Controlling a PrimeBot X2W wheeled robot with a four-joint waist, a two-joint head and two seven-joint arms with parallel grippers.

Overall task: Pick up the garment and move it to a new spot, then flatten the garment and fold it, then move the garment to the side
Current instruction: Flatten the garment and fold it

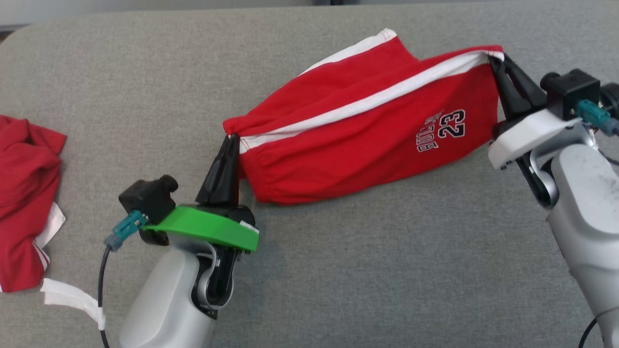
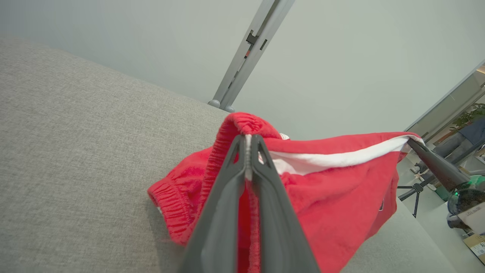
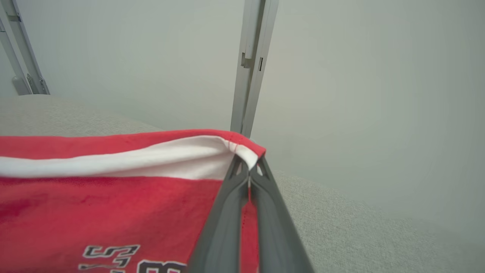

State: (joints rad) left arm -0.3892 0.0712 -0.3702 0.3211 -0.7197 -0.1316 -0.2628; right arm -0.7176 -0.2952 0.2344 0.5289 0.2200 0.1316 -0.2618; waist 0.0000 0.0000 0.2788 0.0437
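red jersey shorts (image 1: 367,145), white-striped down the side and printed with a dark 23, hang stretched between both grippers over the middle of the grey woven cushion surface (image 1: 338,280) in the head view. the left gripper (image 1: 232,141), on its green-collared wrist, is clamped on the gathered waistband end. the right gripper (image 1: 495,59), on its white-collared wrist, is pinched onto the far hem corner at the stripe. the stripe runs taut between them while the belly of the cloth sags to the cushion or just above it; i cannot tell which. a second crumpled red garment with white trim (image 1: 26,193) lies well apart at the left edge.

left wrist view: the two dark fingers (image 2: 223,197) meet with only a thin fold of elastic waistband between them, and bunched waistband spills to one side, down by the cushion.

right wrist view: the fingers (image 3: 227,212) close on the very corner of the hem, with little cloth inside the bite.

judging the risks: that shallow right-hand grip could slip if the arms pull wider apart, dropping one end into a heap. lowering unevenly would likely set the sag down first and trap wrinkles or a folded-under leg, so flattening would need redoing. carrying it leftward could crowd the other garment.
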